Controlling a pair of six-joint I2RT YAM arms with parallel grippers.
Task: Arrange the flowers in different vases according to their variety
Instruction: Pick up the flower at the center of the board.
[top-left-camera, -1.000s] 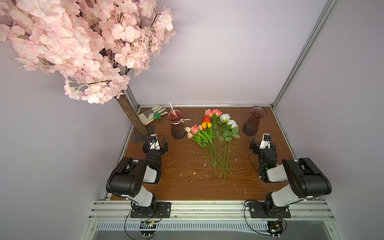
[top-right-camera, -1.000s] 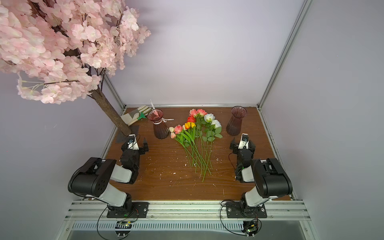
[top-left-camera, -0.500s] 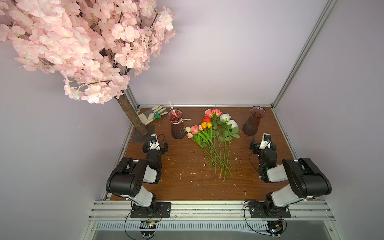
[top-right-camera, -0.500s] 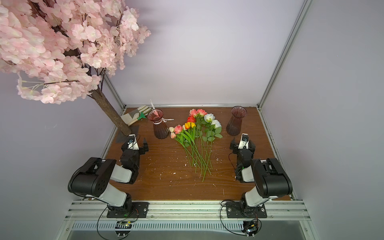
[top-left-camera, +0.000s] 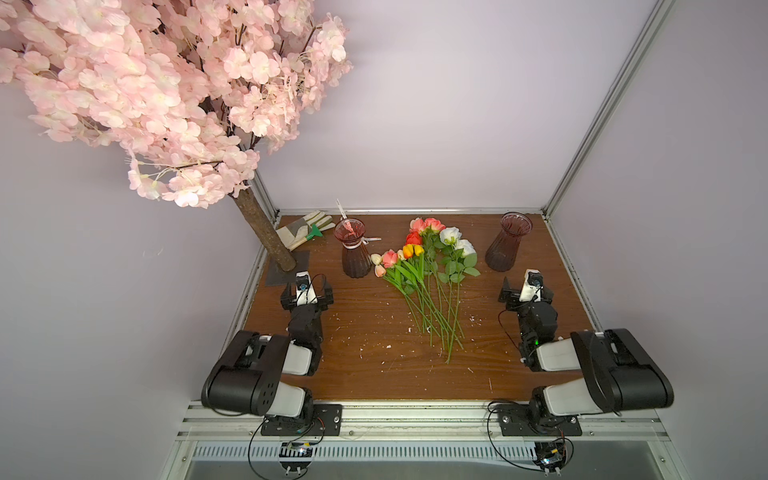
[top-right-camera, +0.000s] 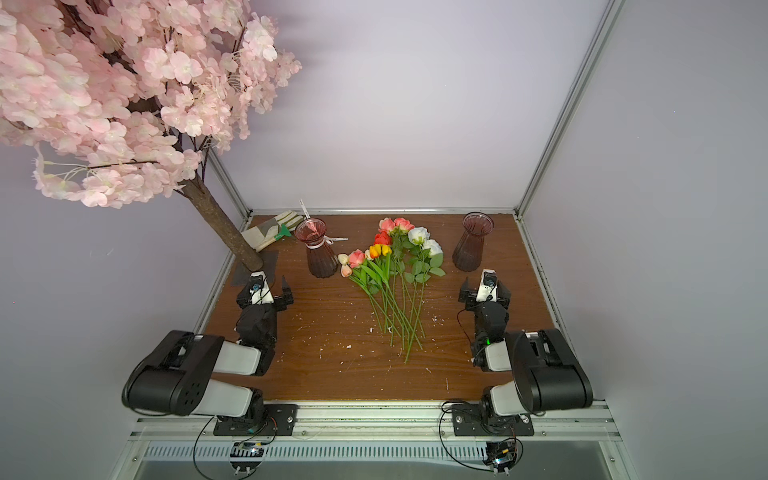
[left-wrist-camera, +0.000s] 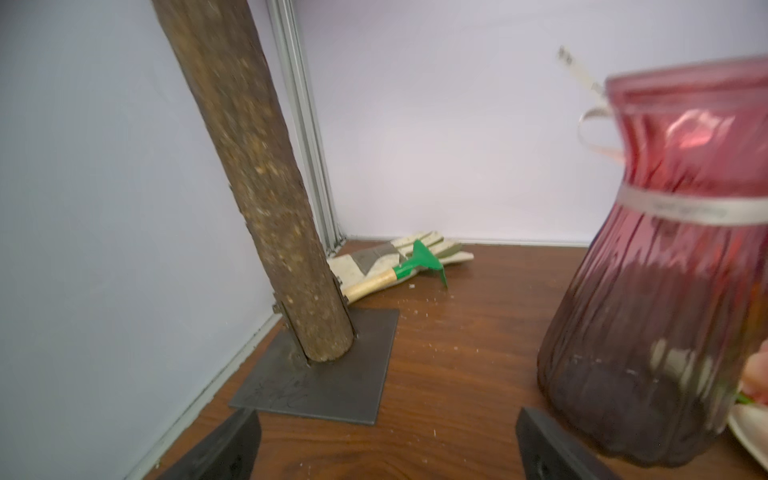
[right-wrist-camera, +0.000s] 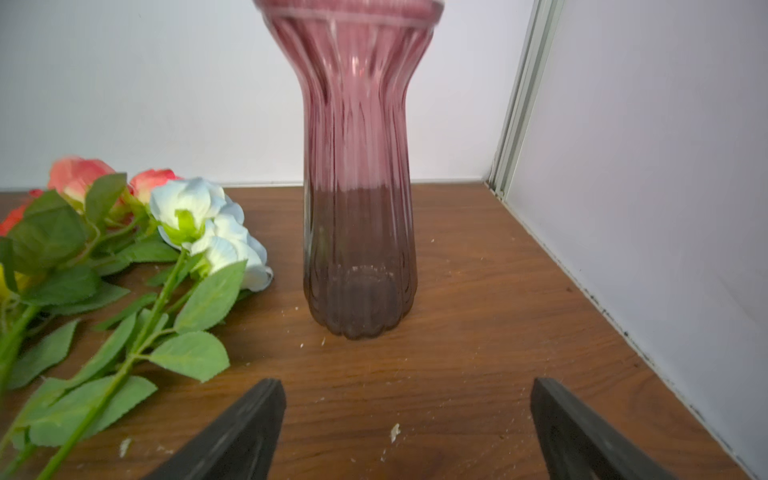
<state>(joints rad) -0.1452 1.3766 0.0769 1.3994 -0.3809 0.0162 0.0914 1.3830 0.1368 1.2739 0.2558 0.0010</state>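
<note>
Flowers (top-left-camera: 428, 274) lie bunched on the table (top-left-camera: 365, 332) just beside the ribboned vase (top-left-camera: 355, 253), the plain vase (top-left-camera: 505, 245) beyond them; left gripper (top-left-camera: 307, 291) and right gripper (top-left-camera: 527, 291) stand spread wide, empty. Pinching one stem clear of its neighbours looks wisest.

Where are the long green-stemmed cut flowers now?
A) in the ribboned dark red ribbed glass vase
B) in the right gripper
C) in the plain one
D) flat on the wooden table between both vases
D: the green-stemmed cut flowers lie flat on the brown wooden table between the ribboned dark red ribbed glass vase and the plain dark red ribbed glass vase.
</note>
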